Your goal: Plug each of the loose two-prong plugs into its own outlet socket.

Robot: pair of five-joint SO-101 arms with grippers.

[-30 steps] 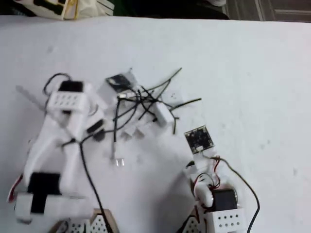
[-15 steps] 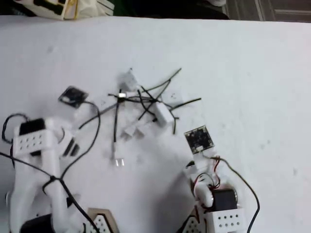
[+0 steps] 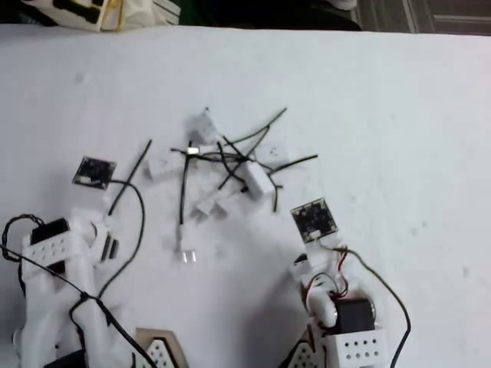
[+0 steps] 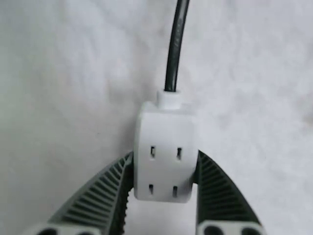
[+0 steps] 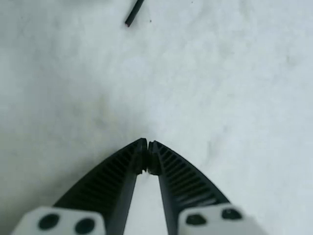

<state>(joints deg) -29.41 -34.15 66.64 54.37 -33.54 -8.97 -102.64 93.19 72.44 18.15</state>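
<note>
High view: on the white table [image 3: 399,115], a tangle of black cords [image 3: 230,157] and white socket blocks [image 3: 257,180] lies at the centre. A loose two-prong plug [image 3: 187,254] rests just beside it on the near side, prongs toward the arms, its own lead running back into the tangle. The left arm [image 3: 50,261] stands at the near left corner, well apart from the pile, with a straight socket cord [image 3: 132,175] slanting from it toward the pile. The right arm [image 3: 345,326] sits at the near edge on the other side, close to the tangle but not touching it

Left wrist view: the left gripper [image 4: 164,156] is clamped on a white outlet socket [image 4: 164,137], with one ribbed finger [image 4: 110,191] pressed to each side. The block's face shows two pairs of slots, and the socket cord [image 4: 175,44] leads away across the table

Right wrist view: the right gripper [image 5: 147,156] is closed with nothing between its tips, which meet over bare table. A black cord end [image 5: 132,17] lies well apart from it
</note>
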